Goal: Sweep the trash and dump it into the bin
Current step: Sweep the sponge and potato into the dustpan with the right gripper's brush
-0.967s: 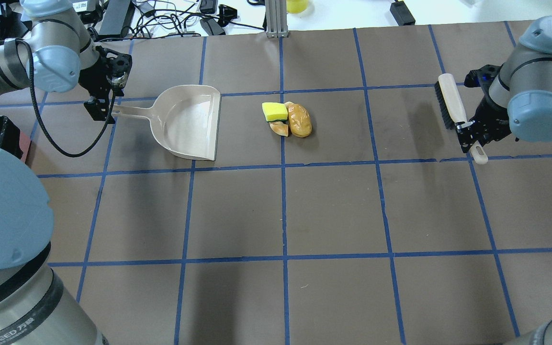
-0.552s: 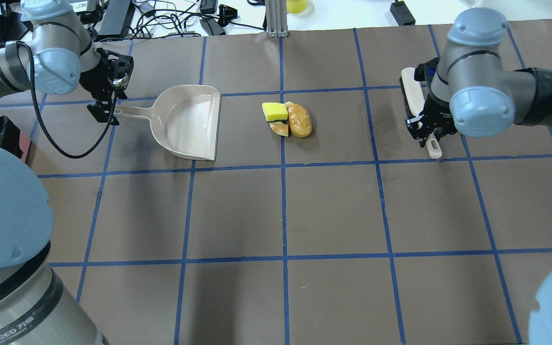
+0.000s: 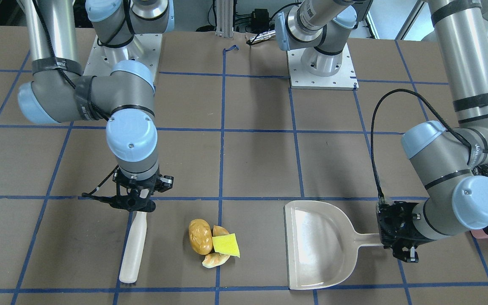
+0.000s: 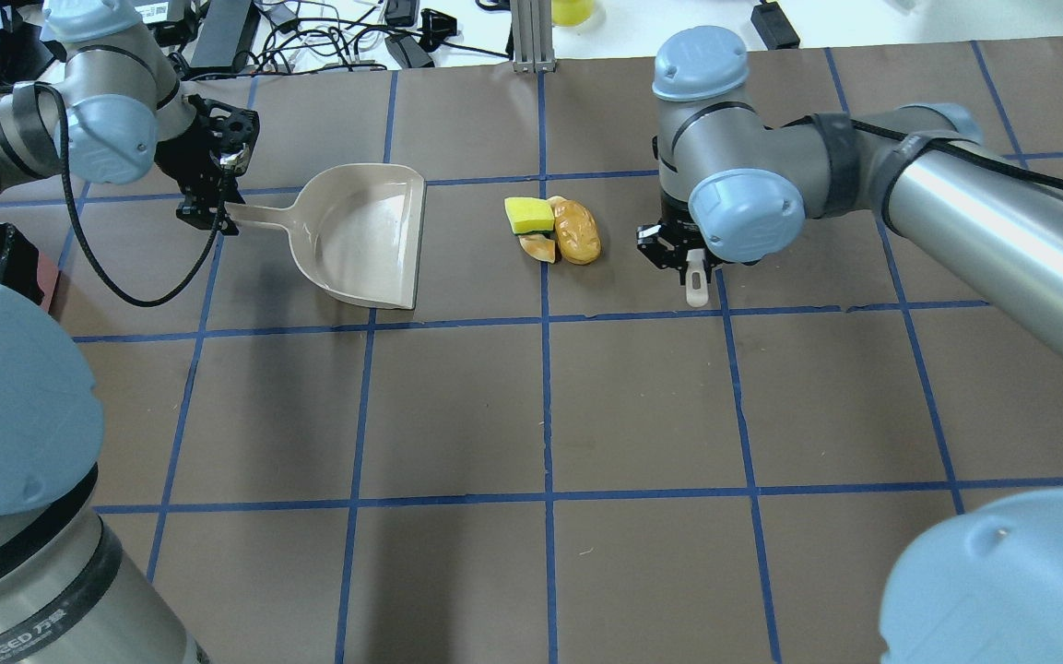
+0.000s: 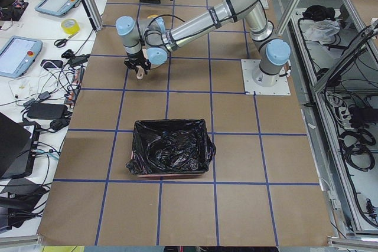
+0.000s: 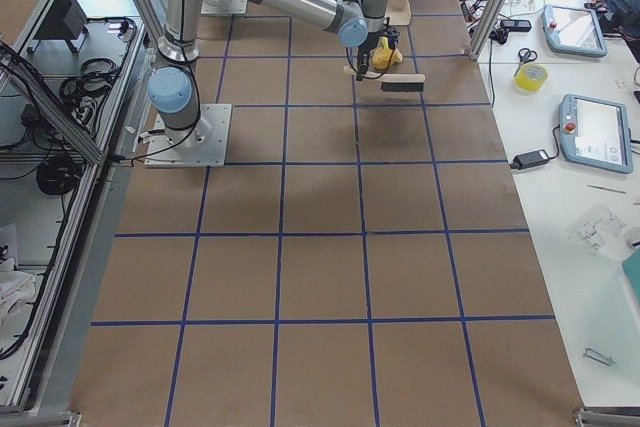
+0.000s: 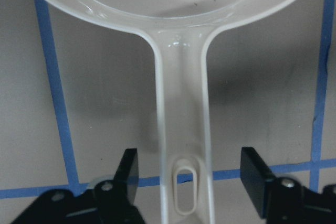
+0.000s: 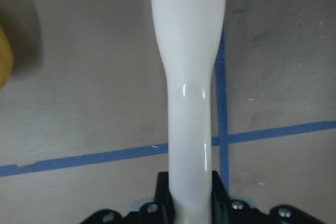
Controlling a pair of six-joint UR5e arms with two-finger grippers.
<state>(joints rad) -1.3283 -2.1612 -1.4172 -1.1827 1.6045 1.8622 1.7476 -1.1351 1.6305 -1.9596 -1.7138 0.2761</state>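
Jaws of right gripper [image 3: 137, 204] clamped on brush [image 3: 133, 250] handle, near trash [image 4: 568, 231] on robot's right; brush's long axis runs away from robot. Jaws of left gripper [image 7: 190, 163] apart, astride dustpan [image 4: 356, 240] handle, across trash, mouth facing it. Trash lies on brown worktop [image 4: 642, 397], blue-taped grid. Bin [image 5: 168, 124] beyond dustpan, opening upward.
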